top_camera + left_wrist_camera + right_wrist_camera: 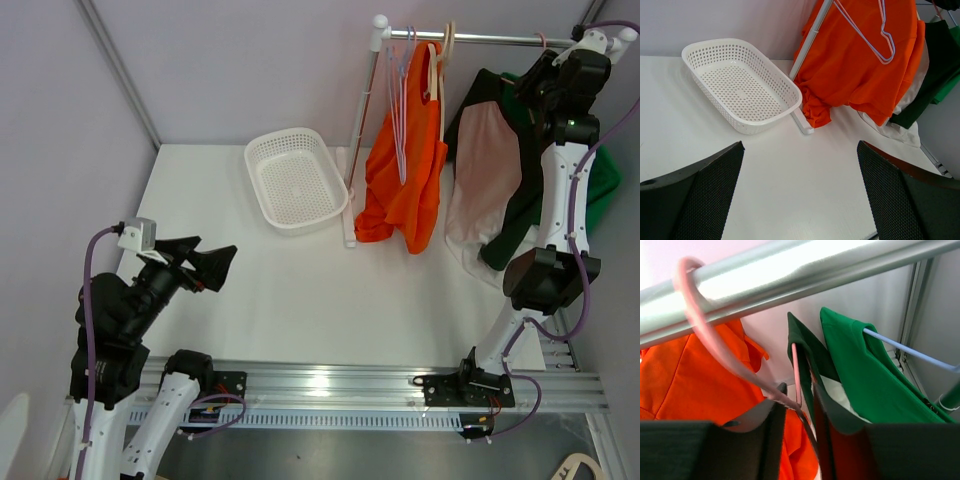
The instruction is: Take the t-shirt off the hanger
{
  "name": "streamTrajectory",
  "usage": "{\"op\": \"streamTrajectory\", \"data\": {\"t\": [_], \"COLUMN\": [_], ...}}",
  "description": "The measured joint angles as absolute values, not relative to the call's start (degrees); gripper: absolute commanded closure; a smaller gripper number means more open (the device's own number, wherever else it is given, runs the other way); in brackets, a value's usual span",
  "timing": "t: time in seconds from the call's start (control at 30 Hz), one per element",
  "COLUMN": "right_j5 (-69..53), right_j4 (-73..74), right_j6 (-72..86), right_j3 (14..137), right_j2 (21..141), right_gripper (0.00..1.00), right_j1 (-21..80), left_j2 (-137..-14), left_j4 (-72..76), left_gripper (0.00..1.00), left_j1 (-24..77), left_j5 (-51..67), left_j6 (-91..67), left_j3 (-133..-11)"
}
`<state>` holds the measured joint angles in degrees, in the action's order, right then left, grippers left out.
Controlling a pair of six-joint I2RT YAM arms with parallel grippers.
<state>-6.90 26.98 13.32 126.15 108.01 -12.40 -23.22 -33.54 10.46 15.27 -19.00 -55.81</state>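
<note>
Upper right: the right gripper [799,407] sets its fingers close about the pink hanger [715,342] under the rail [805,270]; I cannot tell if it is clamped. The t-shirt [488,165] hangs there. Lower left, the left gripper [208,262] gapes wide.

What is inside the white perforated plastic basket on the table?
Nothing visible: the white perforated plastic basket shows only its bare holed floor. Its near wall hides a thin floor strip from the left wrist camera; the top view shows that too, bare.
</note>
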Motion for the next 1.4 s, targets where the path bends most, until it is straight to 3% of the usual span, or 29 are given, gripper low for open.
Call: {"op": "streamTrajectory", "data": {"t": [0.03, 0.2, 0.43, 0.67, 0.87, 1.0, 1.17, 1.4], "right_j5": [-6.74, -6.46, -6.22, -5.96, -4.71, 5.58, 24.45, 35.92], "right_j4": [27.16, 27.11, 29.36, 33.87, 34.50, 36.23, 36.45, 40.91], "right_j6": [13.32, 12.78, 12.93, 12.62, 12.88, 13.82, 15.18, 22.31], "right_j3": [126.15, 126.26, 128.05, 138.63, 140.57, 133.19, 111.72, 92.27], "right_j2": [108.01, 107.94, 107.79, 108.33, 105.27, 98.32, 81.56, 61.89], "right_gripper": [0.79, 1.00, 1.00, 1.00, 1.00, 1.00, 1.00, 1.00], "right_j1": [-12.40, -12.19, -11.33, -8.34, -6.74, -3.70, 9.02, 14.57], "left_j2": [-23.22, -23.22, -23.22, -23.22, -23.05, -22.06, -22.50, -24.36], "left_j4": [-33.54, -33.54, -33.54, -33.47, -30.59, -27.51, -24.49, -21.56], "left_gripper": [0.00, 0.01, 0.01, 0.01, 0.01, 0.00, 0.00, 0.00], "left_j1": [10.46, 10.46, 10.46, 10.44, 10.35, 10.33, 10.31, 15.40], "left_j5": [15.27, 15.29, 15.31, 15.70, 21.85, 26.37, 33.01, 39.51], "left_j6": [-19.00, -19.00, -19.00, -19.00, -19.00, -19.05, -19.00, -18.96], "left_j3": [-55.81, -55.77, -55.48, -55.40, -54.22, -52.90, -52.64, -52.86]}}
